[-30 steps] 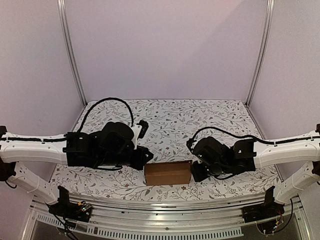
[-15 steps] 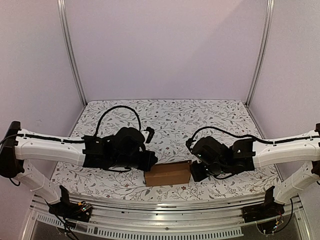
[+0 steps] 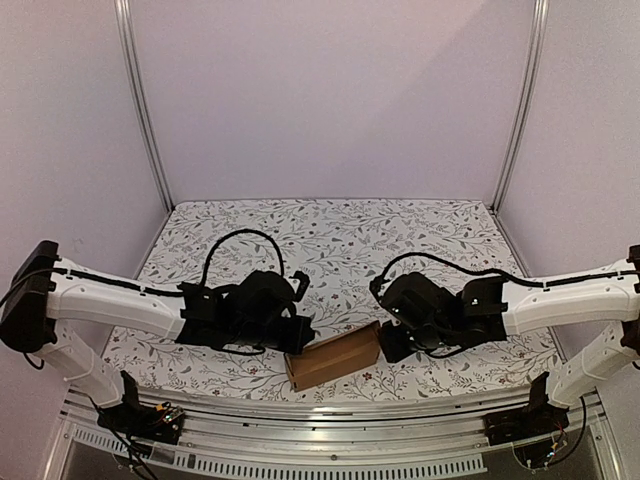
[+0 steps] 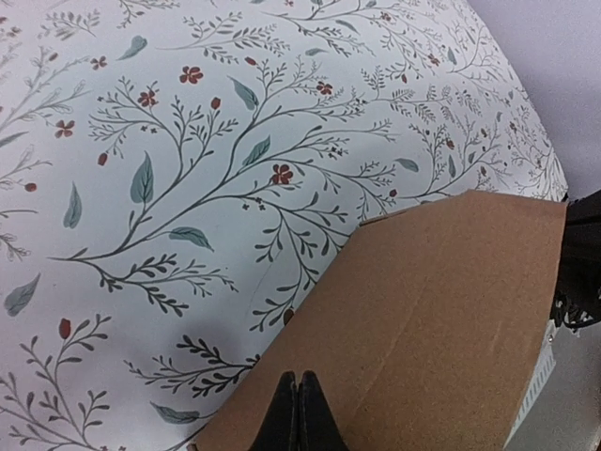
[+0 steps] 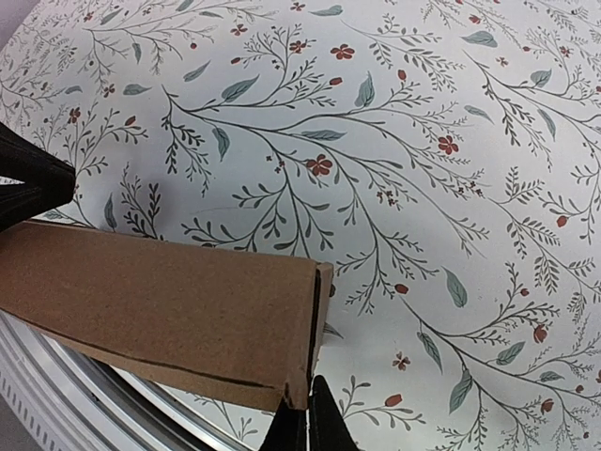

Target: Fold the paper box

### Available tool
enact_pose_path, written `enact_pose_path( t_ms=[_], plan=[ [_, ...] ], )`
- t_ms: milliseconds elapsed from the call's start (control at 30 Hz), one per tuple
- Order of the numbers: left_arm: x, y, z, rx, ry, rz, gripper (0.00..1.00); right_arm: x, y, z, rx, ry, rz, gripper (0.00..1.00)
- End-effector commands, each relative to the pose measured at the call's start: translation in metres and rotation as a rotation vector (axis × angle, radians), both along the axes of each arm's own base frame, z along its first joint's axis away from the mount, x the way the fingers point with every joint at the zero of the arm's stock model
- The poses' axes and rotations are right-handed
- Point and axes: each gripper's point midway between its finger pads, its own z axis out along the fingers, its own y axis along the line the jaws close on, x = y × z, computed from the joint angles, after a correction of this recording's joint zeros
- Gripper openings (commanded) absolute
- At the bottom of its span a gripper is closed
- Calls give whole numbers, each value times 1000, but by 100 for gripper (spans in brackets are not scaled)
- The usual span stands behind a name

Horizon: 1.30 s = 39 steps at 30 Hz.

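Note:
The paper box (image 3: 333,357) is a closed, elongated brown cardboard box lying near the table's front edge, its left end turned toward the front. My left gripper (image 3: 297,343) is shut, its tips (image 4: 299,413) resting on the box's top face (image 4: 441,319) near the left end. My right gripper (image 3: 385,347) is shut, its tips (image 5: 308,421) at the lower corner of the box's right end (image 5: 160,305). The end flap there stands slightly ajar, with a dark slit along it.
The floral-patterned table (image 3: 350,240) is walled by pale panels on three sides. A metal rail (image 3: 330,420) runs along the front edge just below the box and also shows in the right wrist view (image 5: 56,395). The right arm's black body (image 4: 582,254) sits beyond the box.
My left arm has reached right onto the box's left end. The box has turned from level to slanted, left end toward the front. The right gripper has stayed in place.

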Motion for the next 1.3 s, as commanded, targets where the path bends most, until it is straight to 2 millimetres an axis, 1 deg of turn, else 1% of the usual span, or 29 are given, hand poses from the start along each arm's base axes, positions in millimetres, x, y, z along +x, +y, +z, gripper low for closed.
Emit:
enact_pose_path(
  t_ms=[0, 67, 133, 267, 400, 467, 533, 600, 667, 767, 900, 933, 967, 1167, 1267],
  plan=[
    [-4, 0, -11, 17, 13, 5, 0, 1, 4, -2, -5, 6, -11, 3],
    [-3, 2, -11, 24, 5, 12, 0, 1, 5, 0, -2, 2, -9, 3],
    [0, 5, -6, 29, -15, 25, 0, 1, 7, 3, 3, 1, -2, 1],
    [7, 15, 16, 55, -80, 41, 0, -1, 13, 6, 1, 6, 36, 0],
    [13, 23, 43, 74, -152, 34, 0, -5, 21, 2, -21, 24, 106, 0],
    [12, 19, 58, 29, -172, -9, 0, -8, 25, 1, -27, 31, 142, 0],
    [6, 11, 69, -37, -187, -88, 0, -11, 30, 2, -21, 34, 179, 0],
    [-2, 2, 75, -93, -183, -171, 0, -15, 34, 2, -11, 44, 215, 0],
    [-10, -4, 78, -121, -185, -239, 0, -18, 36, 2, -9, 48, 251, 0],
    [-24, -12, 76, -164, -172, -348, 0, -23, 38, 0, -16, 49, 304, 0],
    [-36, -15, 72, -208, -150, -440, 0, -25, 38, -2, -31, 27, 362, 0],
    [-43, -15, 70, -219, -129, -478, 0, -26, 38, -3, -34, 21, 377, 0],
    [-45, -19, 76, -255, -149, -504, 0, -26, 38, -3, -38, 12, 398, 0],
    [-54, -16, 74, -291, -142, -565, 0, -31, 44, -5, -70, -25, 532, 0],
    [-63, -18, 74, -320, -122, -611, 0, -31, 46, -8, -94, -33, 571, 0]
  ],
)
